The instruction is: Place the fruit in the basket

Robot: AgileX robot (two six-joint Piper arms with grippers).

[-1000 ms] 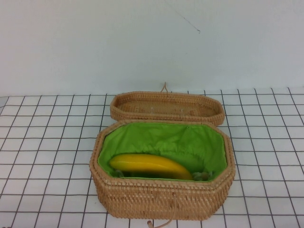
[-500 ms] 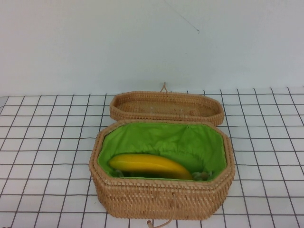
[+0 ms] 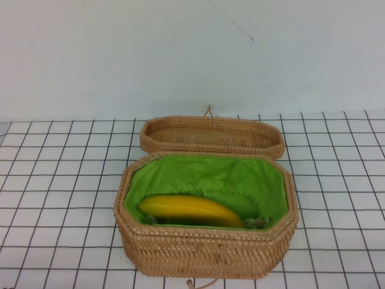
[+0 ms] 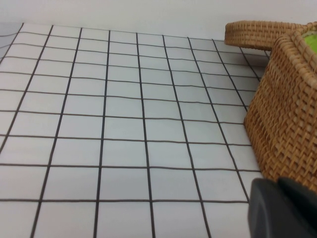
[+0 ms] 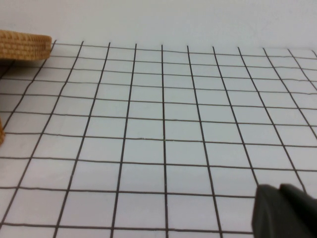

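The yellow banana [image 3: 189, 211] lies inside the deep wicker basket [image 3: 204, 250] on its green lining, along the near wall. Neither gripper shows in the high view. In the left wrist view my left gripper [image 4: 277, 186] is shut and empty, high over the table just beside the basket's outer wall [image 4: 287, 109]. In the right wrist view my right gripper [image 5: 280, 191] is shut and empty over bare gridded table, away from the basket. The banana is hidden in both wrist views.
The shallow unlined wicker lid [image 3: 210, 135] lies right behind the basket; it also shows in the left wrist view [image 4: 257, 34] and the right wrist view [image 5: 25, 44]. White gridded table [image 3: 54, 180] extends on both sides. A plain wall stands behind.
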